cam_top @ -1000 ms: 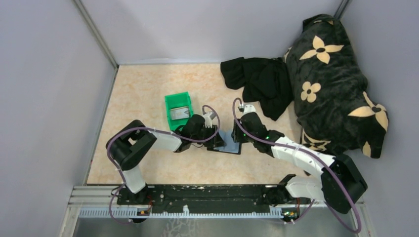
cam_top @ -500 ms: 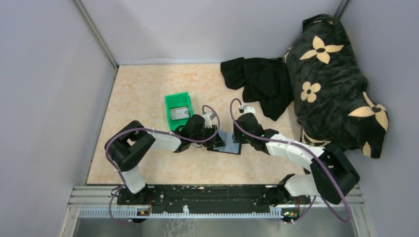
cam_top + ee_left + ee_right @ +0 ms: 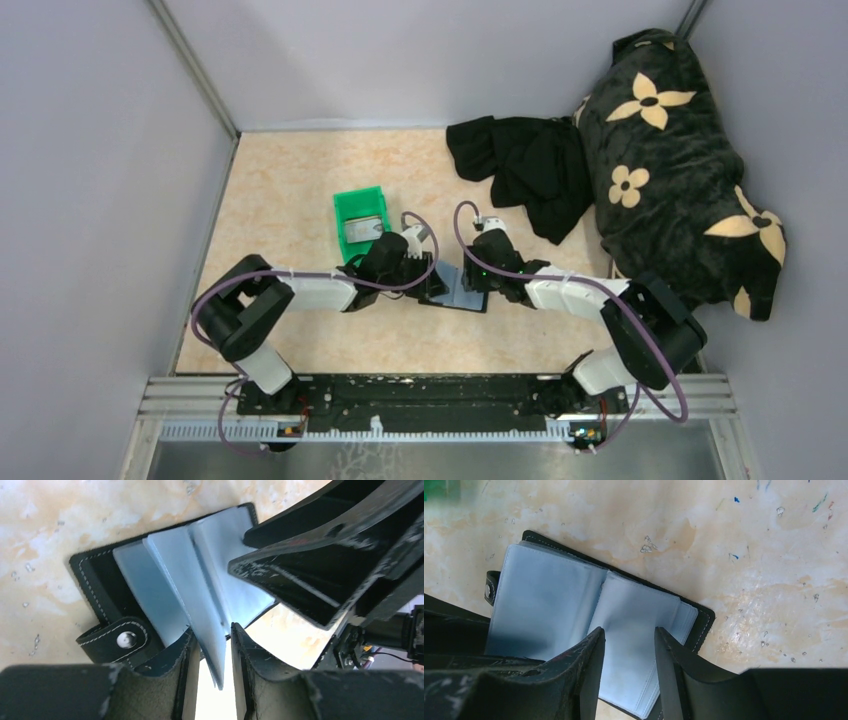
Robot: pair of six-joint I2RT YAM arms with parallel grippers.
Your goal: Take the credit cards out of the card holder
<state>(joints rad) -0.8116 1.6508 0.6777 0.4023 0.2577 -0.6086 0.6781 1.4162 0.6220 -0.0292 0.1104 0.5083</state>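
The card holder (image 3: 466,298) lies open and flat on the tabletop (image 3: 300,180), in the middle of the top view, between the two arms. The left tool (image 3: 212,632) is partly open. One clear plastic page (image 3: 197,605) stands up between its fingers and does not look squeezed. The right tool (image 3: 628,632) is open too, holds nothing, and sits over the right-hand pages. I cannot see the credit cards in the pages. The pages look thin, bendy and slippery, so they may flop or slide. A card should be stiff and light, so pinch its bare edge where it pokes out of a pocket.
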